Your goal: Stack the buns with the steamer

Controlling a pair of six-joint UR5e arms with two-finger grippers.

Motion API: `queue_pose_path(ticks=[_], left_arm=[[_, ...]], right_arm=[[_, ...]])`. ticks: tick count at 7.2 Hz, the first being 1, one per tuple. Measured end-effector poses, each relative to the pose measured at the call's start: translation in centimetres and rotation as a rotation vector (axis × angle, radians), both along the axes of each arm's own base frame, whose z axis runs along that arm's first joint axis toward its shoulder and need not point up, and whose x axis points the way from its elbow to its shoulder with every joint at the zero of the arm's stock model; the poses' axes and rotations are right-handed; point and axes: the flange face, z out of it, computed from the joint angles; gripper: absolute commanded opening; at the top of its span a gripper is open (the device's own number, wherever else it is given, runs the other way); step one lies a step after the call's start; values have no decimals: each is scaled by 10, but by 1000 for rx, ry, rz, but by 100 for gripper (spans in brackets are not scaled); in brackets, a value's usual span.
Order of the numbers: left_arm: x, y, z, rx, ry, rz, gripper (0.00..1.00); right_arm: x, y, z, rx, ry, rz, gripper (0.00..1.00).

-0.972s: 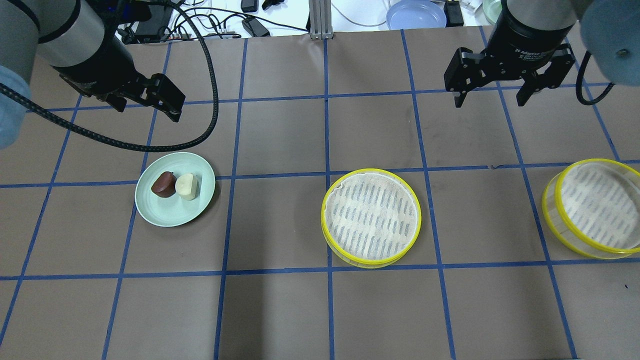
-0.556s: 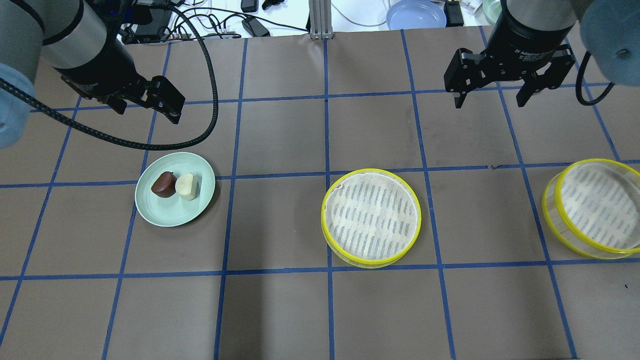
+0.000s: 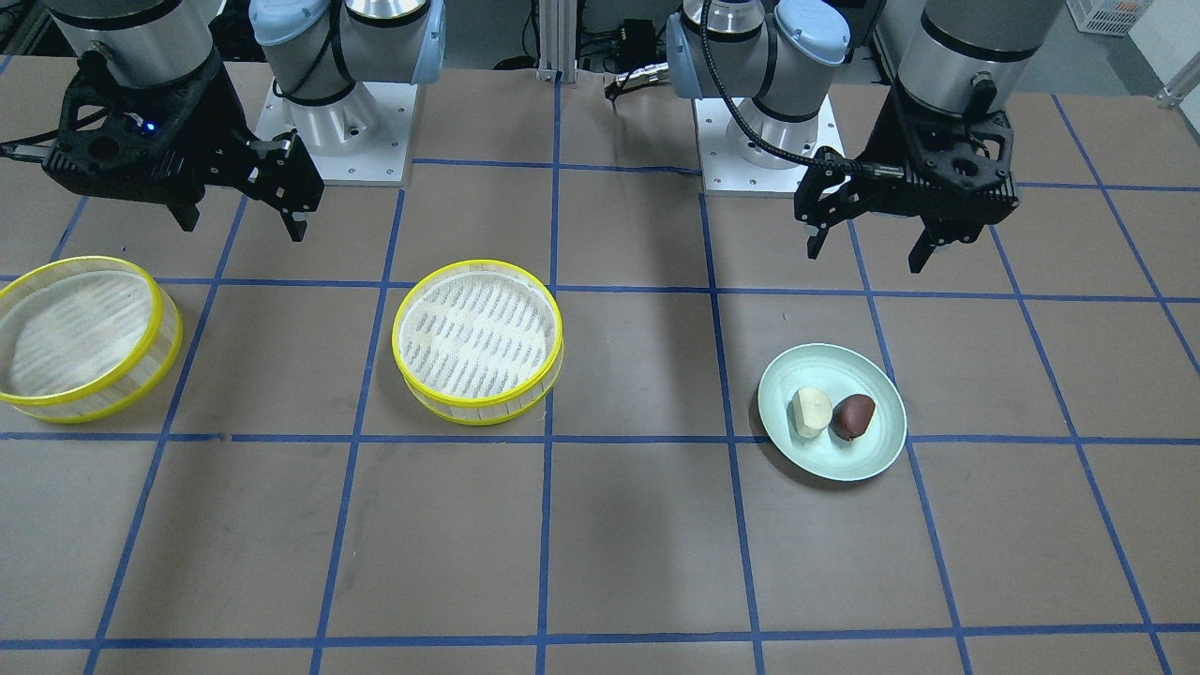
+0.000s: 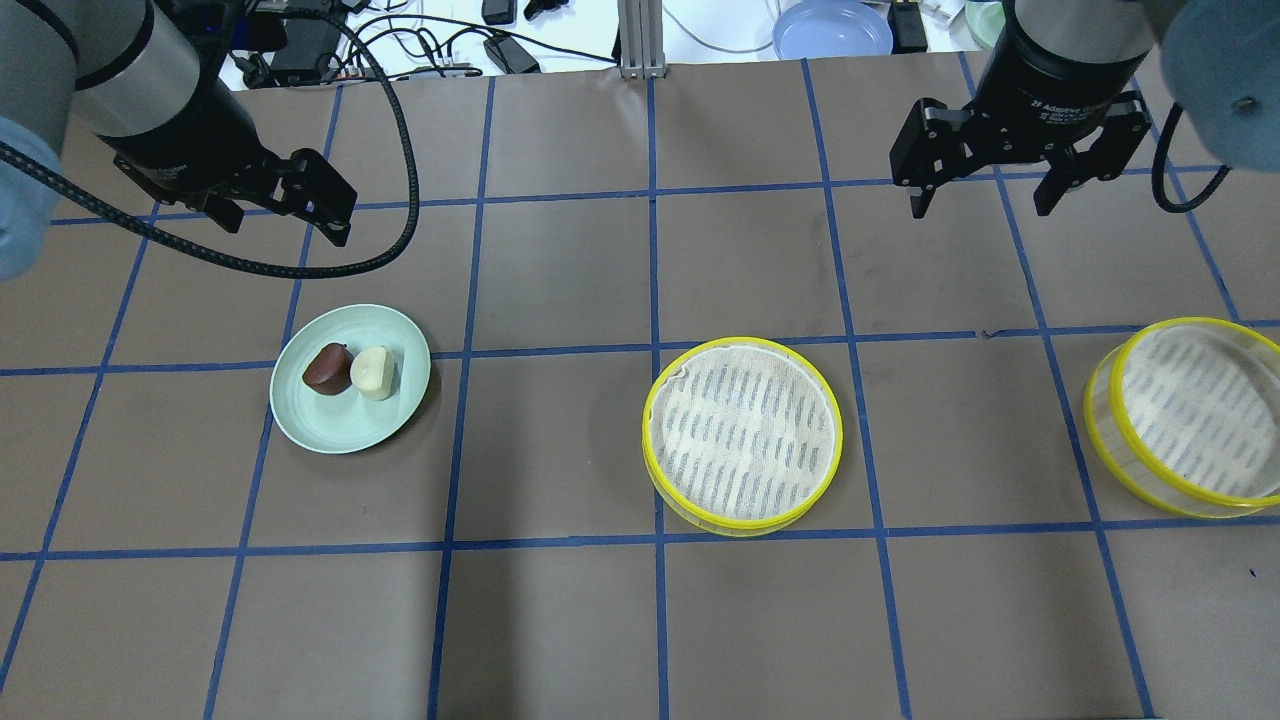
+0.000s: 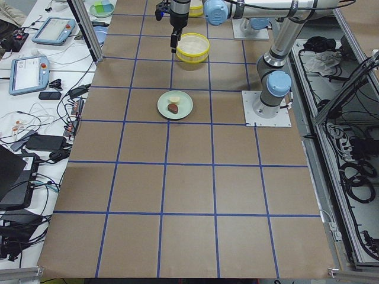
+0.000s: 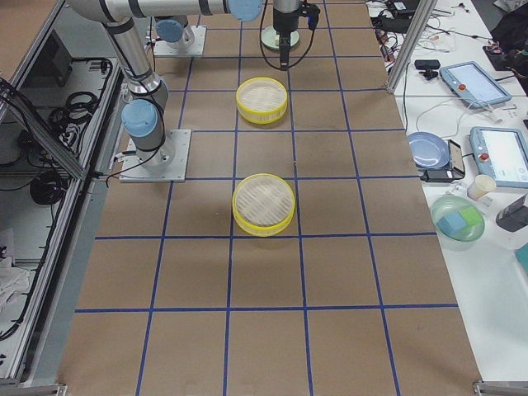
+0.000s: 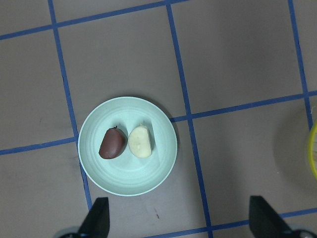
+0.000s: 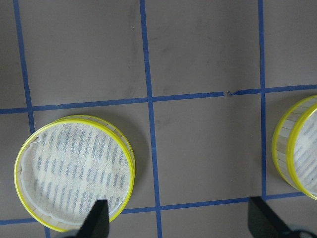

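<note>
Brown-papered table (image 4: 560, 280): left gripper (image 4: 283, 215), spread and empty, should straddle the cream bun (image 4: 375, 372) alone, clear of the brown bun (image 4: 327, 368) just beside it; right gripper (image 4: 980, 205) likewise spread.

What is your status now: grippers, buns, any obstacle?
Left gripper open, empty; right gripper open, empty. Brown bun and cream bun side by side on green plate. Middle steamer and right steamer without buns. Nothing between plate and middle steamer.

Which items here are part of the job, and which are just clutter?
Job: cream bun, brown bun, green plate, centre steamer, second steamer.
Clutter: blue plate, tablets, bowl of blocks, all off the mat.
</note>
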Motion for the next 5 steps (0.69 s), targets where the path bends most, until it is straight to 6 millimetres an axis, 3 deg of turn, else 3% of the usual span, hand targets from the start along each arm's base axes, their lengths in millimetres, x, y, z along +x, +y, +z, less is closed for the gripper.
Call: queue_pose_path(ticks=[2, 5], left_arm=[[9, -15, -28, 51, 4, 10, 100], [14, -47, -116, 142, 10, 5, 100]], right_arm=[[-6, -2, -1, -2, 1, -3, 100], [-10, -4, -2, -2, 2, 12, 100]])
